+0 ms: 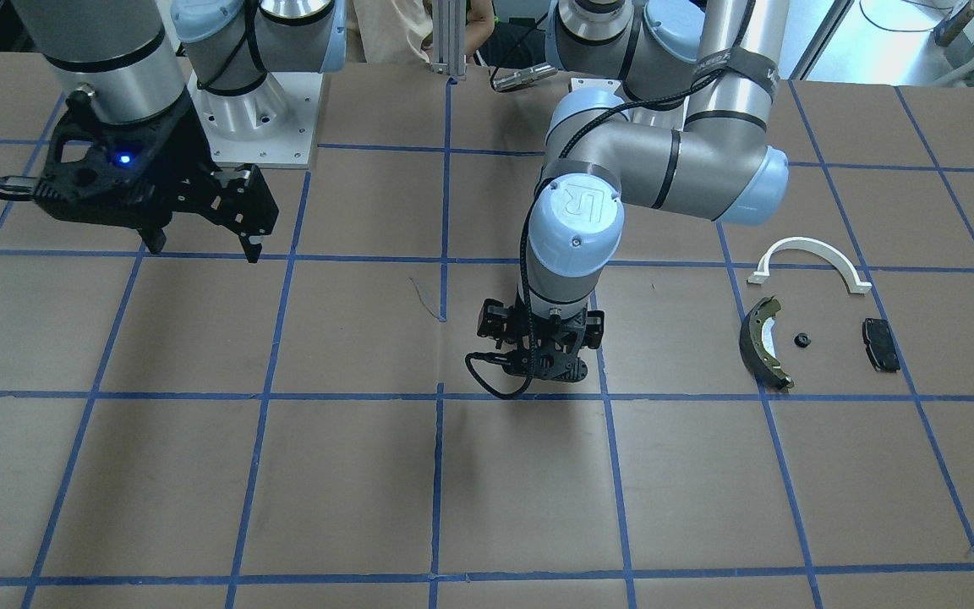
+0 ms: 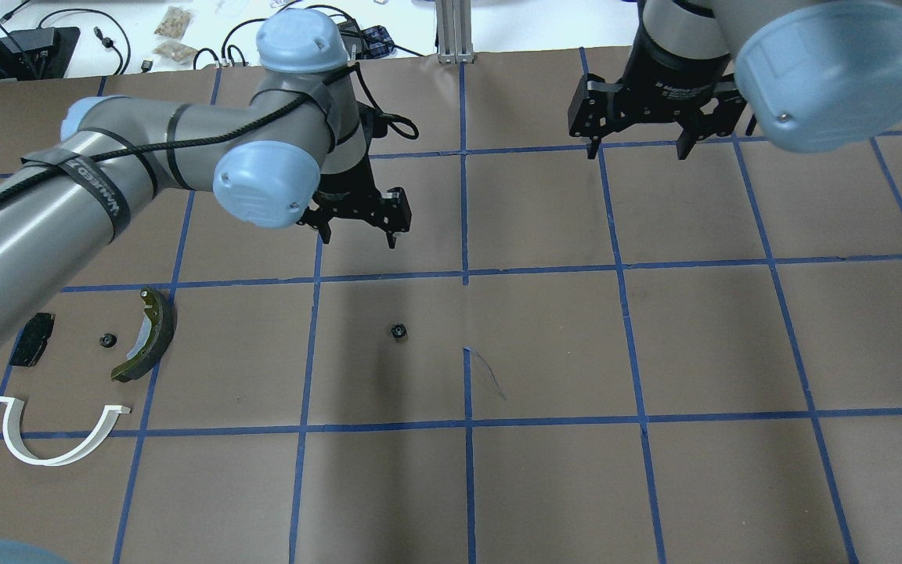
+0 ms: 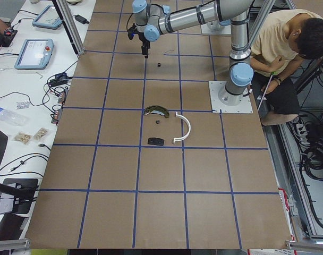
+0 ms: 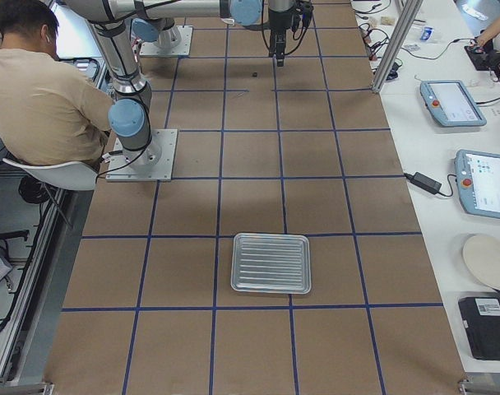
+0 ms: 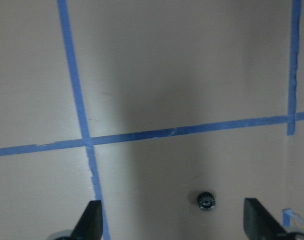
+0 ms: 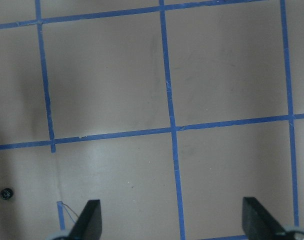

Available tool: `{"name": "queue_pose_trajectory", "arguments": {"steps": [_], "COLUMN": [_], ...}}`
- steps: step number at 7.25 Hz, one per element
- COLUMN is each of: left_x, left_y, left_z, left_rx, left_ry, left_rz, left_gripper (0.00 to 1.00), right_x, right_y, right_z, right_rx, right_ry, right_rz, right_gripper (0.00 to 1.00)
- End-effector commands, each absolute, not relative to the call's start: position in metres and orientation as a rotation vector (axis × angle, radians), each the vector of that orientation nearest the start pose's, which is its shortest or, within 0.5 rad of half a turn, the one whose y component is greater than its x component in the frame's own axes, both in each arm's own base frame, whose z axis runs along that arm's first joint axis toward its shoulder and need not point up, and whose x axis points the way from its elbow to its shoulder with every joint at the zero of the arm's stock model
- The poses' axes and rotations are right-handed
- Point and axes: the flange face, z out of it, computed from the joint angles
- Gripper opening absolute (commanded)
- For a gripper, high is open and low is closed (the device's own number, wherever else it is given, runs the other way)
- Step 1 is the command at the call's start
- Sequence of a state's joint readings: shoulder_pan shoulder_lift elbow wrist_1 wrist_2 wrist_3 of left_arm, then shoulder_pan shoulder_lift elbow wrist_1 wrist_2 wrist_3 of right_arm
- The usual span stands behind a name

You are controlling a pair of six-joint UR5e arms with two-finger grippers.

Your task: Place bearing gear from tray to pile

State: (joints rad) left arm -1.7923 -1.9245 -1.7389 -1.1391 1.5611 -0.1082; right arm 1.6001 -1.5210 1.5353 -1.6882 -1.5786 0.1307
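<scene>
Bright, even overhead light, soft shadows; wrist views dimmer, perhaps slightly blurred.

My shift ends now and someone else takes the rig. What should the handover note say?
Left gripper: open, empty, hovering just beyond the loose bearing gear mid-table.
Right gripper: open, empty, raised, far from the parts.
Tray: looks empty.
Pile: white bracket, brake shoe, black pad, with one gear among them.
Done: that gear is in the pile.
Left: the loose bearing gear likely needs the left gripper to grasp it and carry it to the pile.
</scene>
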Motion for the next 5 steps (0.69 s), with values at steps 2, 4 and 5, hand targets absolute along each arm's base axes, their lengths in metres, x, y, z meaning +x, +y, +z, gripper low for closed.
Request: {"name": "queue_pose_trajectory", "arguments": {"steps": [2, 4, 5], "left_x": [-0.258, -0.263, -0.263], "left_y": [-0.489, -0.488, -0.488], "left_z": [0.204, 0.195, 0.188], "left_rx": [0.161, 0.178, 0.180], "left_ry": [3.127, 3.130, 3.125], "left_rz": [0.192, 0.188, 0.204], "left_gripper": [1.00, 0.94, 0.86], "right_x": [0.133, 0.134, 0.133], "right_y": [-0.516, -0.511, -0.509], "right_z": [0.496, 0.495, 0.495], "right_rx": [0.184, 0.166, 0.162], "right_ry": [3.141, 3.129, 3.140], "right_rz": [-0.134, -0.125, -0.107], "right_gripper": [1.00, 1.00, 1.00]}}
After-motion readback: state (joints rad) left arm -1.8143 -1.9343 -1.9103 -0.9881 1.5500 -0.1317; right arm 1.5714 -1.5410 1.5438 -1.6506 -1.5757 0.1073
